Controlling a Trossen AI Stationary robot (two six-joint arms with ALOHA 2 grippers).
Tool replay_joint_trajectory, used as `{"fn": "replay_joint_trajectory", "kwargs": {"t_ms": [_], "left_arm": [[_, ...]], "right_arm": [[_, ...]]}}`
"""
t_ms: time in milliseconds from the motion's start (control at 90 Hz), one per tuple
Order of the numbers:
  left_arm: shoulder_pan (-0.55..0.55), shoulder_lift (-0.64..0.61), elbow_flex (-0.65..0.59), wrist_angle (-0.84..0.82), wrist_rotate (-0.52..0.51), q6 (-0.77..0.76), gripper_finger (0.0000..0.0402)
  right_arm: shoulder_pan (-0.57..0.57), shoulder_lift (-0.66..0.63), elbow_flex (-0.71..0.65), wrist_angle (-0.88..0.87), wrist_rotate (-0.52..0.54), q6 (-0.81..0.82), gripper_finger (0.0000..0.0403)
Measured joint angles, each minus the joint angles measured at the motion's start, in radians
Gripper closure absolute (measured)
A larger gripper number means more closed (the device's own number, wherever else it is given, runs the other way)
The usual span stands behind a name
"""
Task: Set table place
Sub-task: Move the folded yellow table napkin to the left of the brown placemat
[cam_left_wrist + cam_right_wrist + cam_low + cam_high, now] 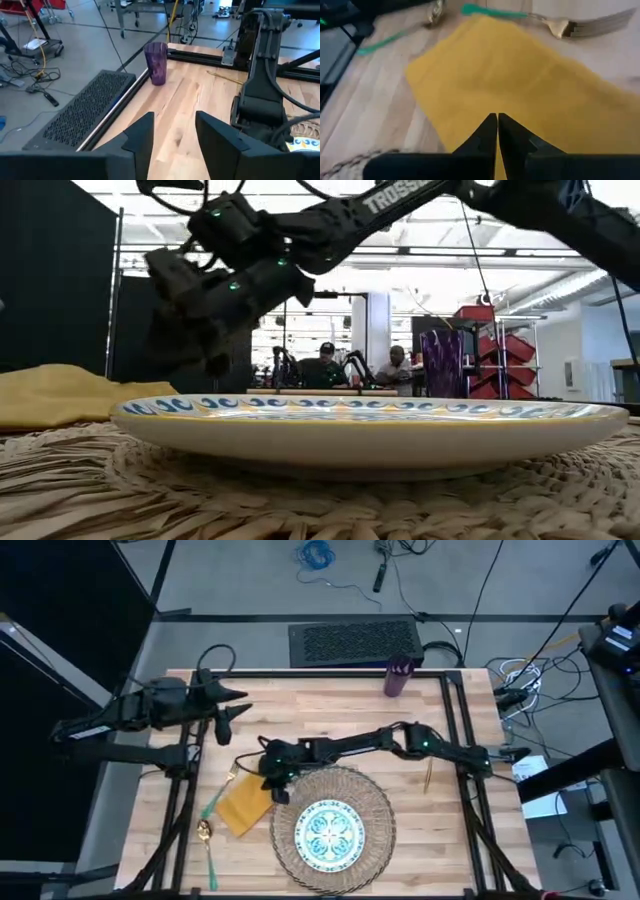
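A yellow napkin lies flat on the table, left of the round woven placemat. The patterned plate sits on that placemat. A green-handled fork and spoon lie by the napkin's left side. The knife lies to the right, and the purple cup stands at the far edge. My right gripper is shut, low over the napkin's far-right part. My left gripper hovers open at the far left, holding nothing. My right gripper's shut fingertips slant down over the napkin from the table's right side. I cannot tell whether they touch the cloth. The napkin lies flat on the table.
Black frame rails run along the table's sides and far edge. A dark perforated box sits on the floor beyond the far edge. Bare wood lies between the cup and the placemat. People sit in the room behind the table.
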Motion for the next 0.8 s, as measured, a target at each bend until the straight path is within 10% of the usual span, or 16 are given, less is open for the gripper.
{"fn": "replay_joint_trajectory", "kwargs": {"t_ms": [800], "left_arm": [[0.000,0.000,0.000,0.004,0.004,0.046,0.0270]], "right_arm": [[0.013,0.017,0.071,-0.347,-0.180,-0.412,0.0403]]}}
